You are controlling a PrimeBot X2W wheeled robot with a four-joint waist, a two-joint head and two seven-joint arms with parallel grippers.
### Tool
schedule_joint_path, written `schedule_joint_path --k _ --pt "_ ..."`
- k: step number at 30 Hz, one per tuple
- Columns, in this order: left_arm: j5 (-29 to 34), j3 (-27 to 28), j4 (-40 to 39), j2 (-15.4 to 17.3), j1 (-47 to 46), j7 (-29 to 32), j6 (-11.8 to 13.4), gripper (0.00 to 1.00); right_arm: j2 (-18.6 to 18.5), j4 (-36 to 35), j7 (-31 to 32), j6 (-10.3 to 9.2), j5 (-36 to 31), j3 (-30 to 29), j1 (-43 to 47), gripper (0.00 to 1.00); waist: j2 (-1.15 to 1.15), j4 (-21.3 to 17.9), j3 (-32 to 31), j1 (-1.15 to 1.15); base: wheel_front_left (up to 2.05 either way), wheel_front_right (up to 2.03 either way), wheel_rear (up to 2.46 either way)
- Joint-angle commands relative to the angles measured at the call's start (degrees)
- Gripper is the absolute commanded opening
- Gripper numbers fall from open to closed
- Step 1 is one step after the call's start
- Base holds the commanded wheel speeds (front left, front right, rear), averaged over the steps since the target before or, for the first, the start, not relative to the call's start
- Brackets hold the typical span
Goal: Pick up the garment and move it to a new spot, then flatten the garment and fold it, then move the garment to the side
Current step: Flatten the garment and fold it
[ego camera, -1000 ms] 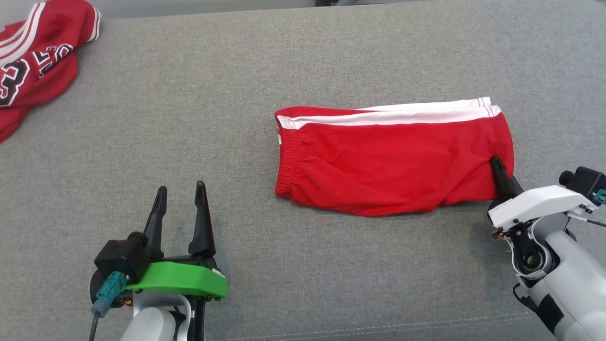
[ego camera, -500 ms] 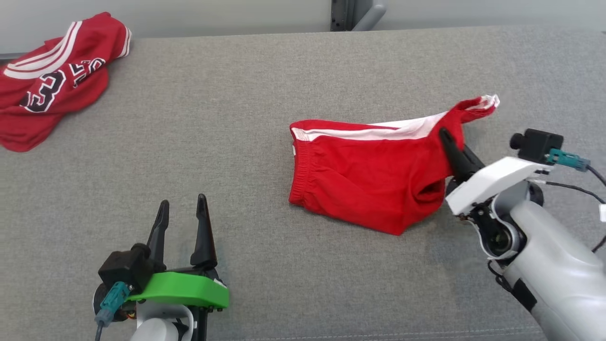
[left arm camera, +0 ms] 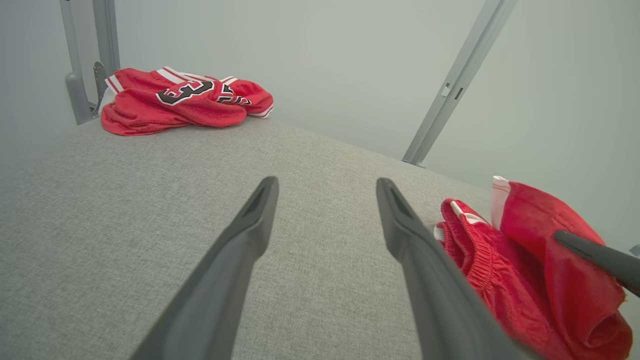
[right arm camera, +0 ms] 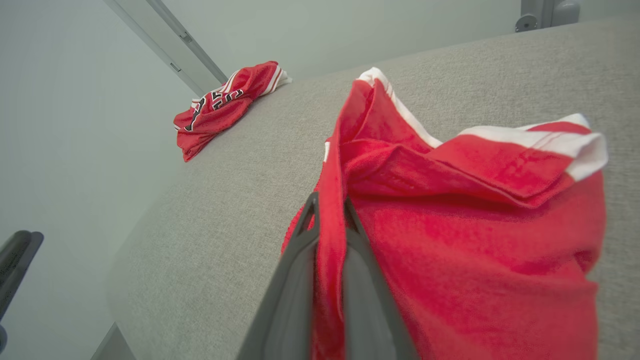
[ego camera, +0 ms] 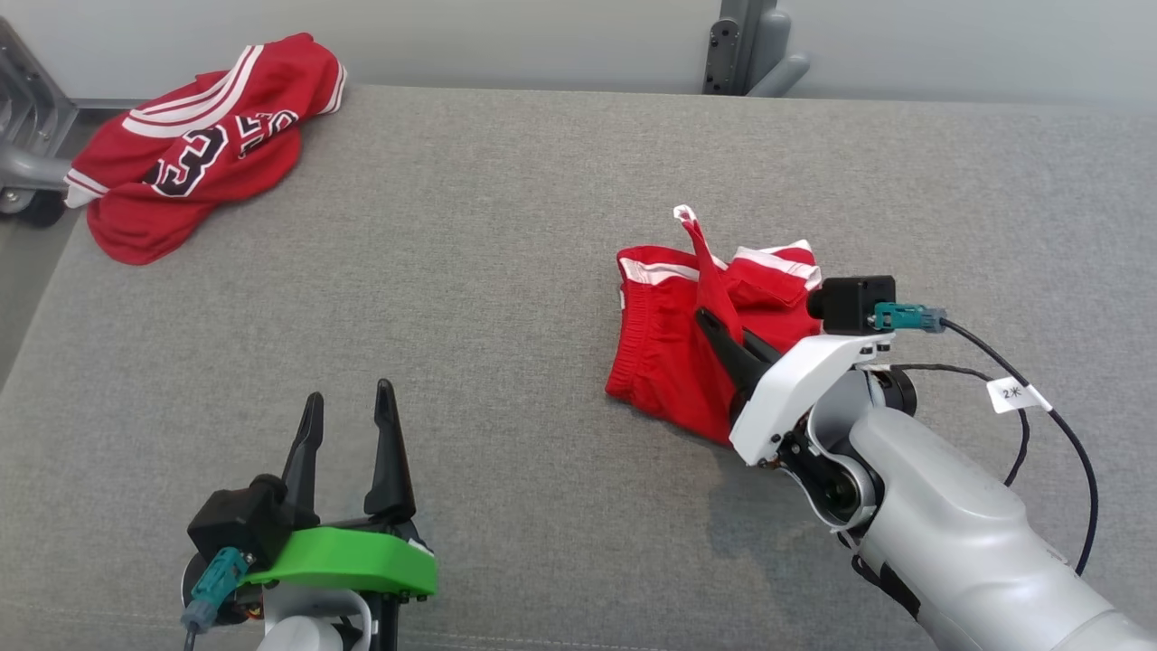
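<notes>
The garment (ego camera: 664, 362) is a pair of red shorts with white side stripes, lying right of centre on the grey padded table (ego camera: 470, 271). My right gripper (ego camera: 708, 321) is shut on the shorts' leg-hem edge, which it holds up and over the rest. The right wrist view shows the red cloth (right arm camera: 450, 210) pinched between the two dark fingers (right arm camera: 300, 240). At the lower left my left gripper (ego camera: 348, 402) stands open over bare table, well apart from the shorts (left arm camera: 505, 265).
A crumpled red jersey (ego camera: 194, 149) with black and white numbers lies at the table's far left corner. Grey metal posts (ego camera: 746, 50) stand behind the far edge. The table's left edge drops to the floor near a wheeled frame (ego camera: 23, 136).
My right gripper has pulled the shorts' right end up and leftward across the waistband half, halving the flat spread. The camera has shifted, showing more of the far edge. The left gripper has moved a little, staying open.
</notes>
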Motion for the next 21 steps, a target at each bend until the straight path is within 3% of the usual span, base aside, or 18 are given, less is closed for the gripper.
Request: schedule_joint_path --k 1,11,13,15,16,17,21 --pt "0.56 0.3 0.06 -0.19 0.67 -0.02 -0.28 1.0 0.27 1.45 0.29 -0.02 -1.23 0.4 -1.15 0.0 0.0 1.11 -0.16 0.0 0.0 0.0 0.0" --pt "1.24 1.65 0.2 -1.12 0.85 -0.02 -0.86 1.0 3.52 10.03 1.51 -0.02 -7.88 3.14 -4.19 0.0 0.0 2.31 0.66 0.0 0.0 0.0 0.0" --pt "1.43 1.92 0.23 -1.37 0.83 -0.02 -1.06 1.0 4.2 11.35 1.71 -0.02 -9.52 3.99 -4.74 0.14 0.0 2.18 0.84 0.0 0.0 0.0 0.0" --pt "1.62 2.11 0.27 -1.65 0.68 -0.02 -1.05 1.0 4.92 12.46 1.73 -0.02 -10.79 5.01 -5.09 0.36 0.0 1.97 0.98 0.0 0.0 0.0 0.0" --pt "1.56 2.21 0.32 -1.75 0.6 -0.02 -1.11 1.0 5.27 12.78 1.83 -0.02 -11.46 5.61 -5.19 0.58 0.0 1.85 1.01 0.0 0.0 0.0 0.0" --pt "1.51 2.31 0.37 -1.84 0.53 -0.02 -1.21 1.0 5.52 12.94 1.9 -0.02 -12.03 6.13 -5.31 1.0 0.0 1.71 1.02 0.0 0.0 0.0 0.0" --pt "1.79 2.7 0.49 -2.12 0.66 -0.02 -1.43 1.0 5.81 12.59 0.56 -0.02 -13.85 7.46 -5.8 1.0 0.0 0.86 0.99 0.0 0.0 0.0 0.0"
